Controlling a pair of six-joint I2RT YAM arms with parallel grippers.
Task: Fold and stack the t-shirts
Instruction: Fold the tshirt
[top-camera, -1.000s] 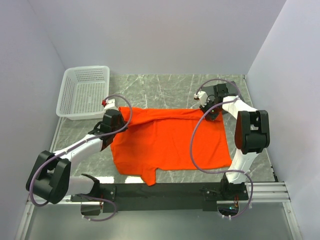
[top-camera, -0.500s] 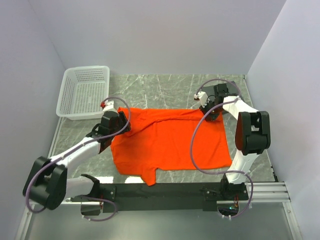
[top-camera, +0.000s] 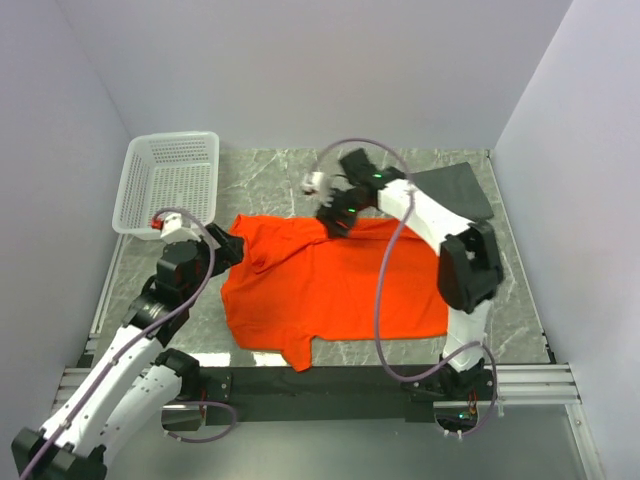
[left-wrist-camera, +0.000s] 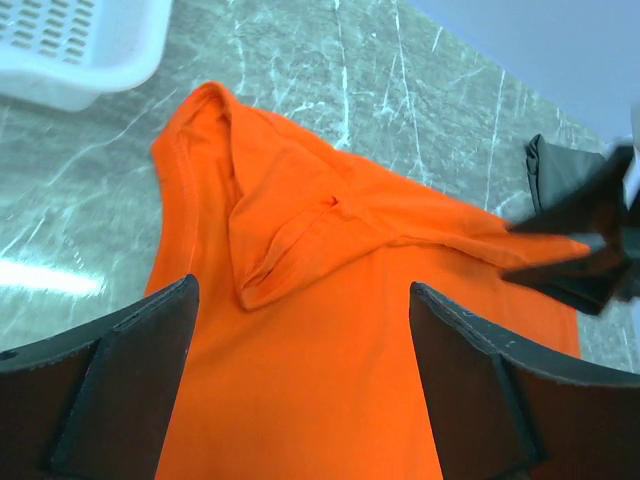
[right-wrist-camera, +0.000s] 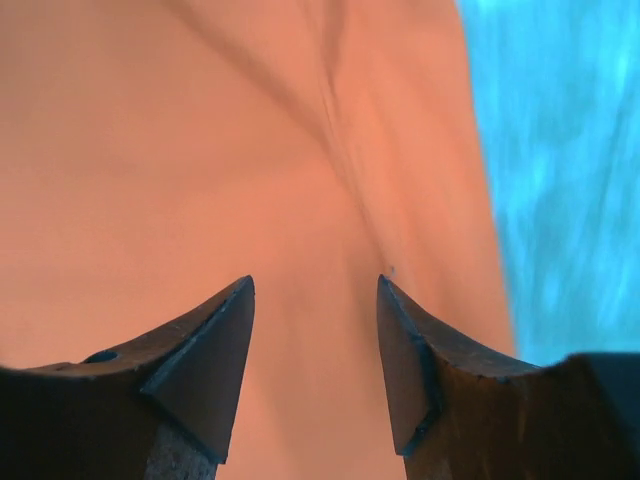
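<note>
The bright orange t-shirt (top-camera: 330, 290) lies spread across the middle of the table, its top left part bunched into a fold (left-wrist-camera: 290, 235). The dark grey t-shirt (top-camera: 455, 190) lies flat at the back right, beyond the orange one. My left gripper (top-camera: 226, 247) hovers at the orange shirt's left edge. Its jaws stand wide open (left-wrist-camera: 302, 290) with only cloth below them. My right gripper (top-camera: 335, 218) is over the shirt's far edge near the middle. It is open (right-wrist-camera: 315, 285) just above the orange cloth and holds nothing.
A white lattice basket (top-camera: 170, 182) stands at the back left, close to my left arm. Grey marble tabletop (top-camera: 280, 180) shows behind the shirts. Walls close in the left, right and back sides.
Both grippers went from shut on the orange shirt's far corners to open, releasing it. The left arm rose at the orange shirt's left edge. The right arm swung left along the far edge, uncovering the grey shirt.
</note>
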